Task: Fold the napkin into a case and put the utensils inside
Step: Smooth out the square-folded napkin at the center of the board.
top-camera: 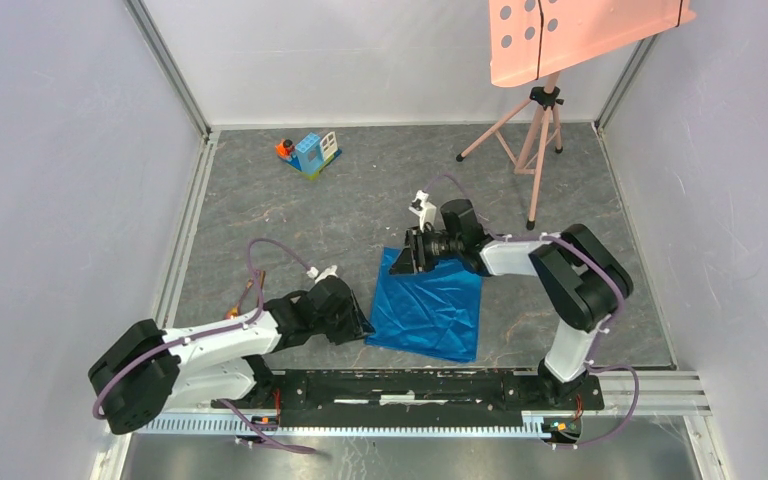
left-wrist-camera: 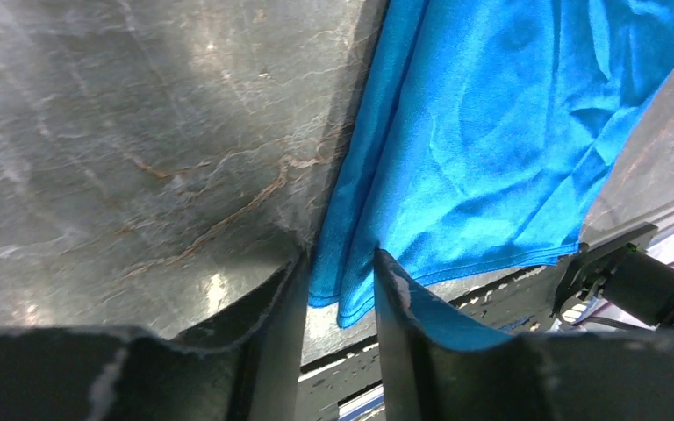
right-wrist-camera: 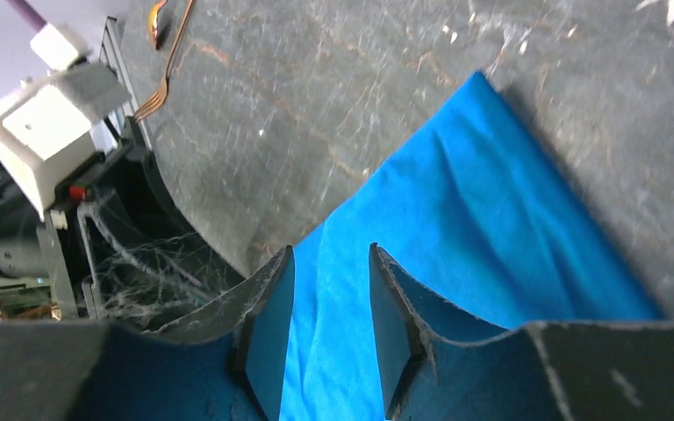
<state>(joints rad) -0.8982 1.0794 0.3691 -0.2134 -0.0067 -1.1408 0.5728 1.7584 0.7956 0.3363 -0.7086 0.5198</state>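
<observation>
Napkin (top-camera: 430, 308) is laid flat and wrinkled on the table (top-camera: 290, 215), just ahead of the base rail, a little right of centre. The left arm is stretched low from its base at 7 o'clock, with the forearm run toward 3 o'clock and the wrist dropped close to the tabletop. The left gripper (left-wrist-camera: 340, 263) is set at the napkin's 8 o'clock corner. Its jaws are parted moderately and the cloth corner is seen lying in the gap, not pinched. The right arm is folded at the elbow near 4 o'clock, the forearm turned back toward 9 o'clock. The right gripper (right-wrist-camera: 332, 254) is held low over the napkin's 11 o'clock corner, with its jaws likewise part open and straddling the cloth edge, nothing clamped. The utensils (right-wrist-camera: 155, 17) are left on the bare table at the napkin's 9 o'clock, beyond the left wrist and apart from the cloth. A toy block house (top-camera: 310, 153) is noted at 11 o'clock, a tripod (top-camera: 537, 150) at 1 o'clock.
</observation>
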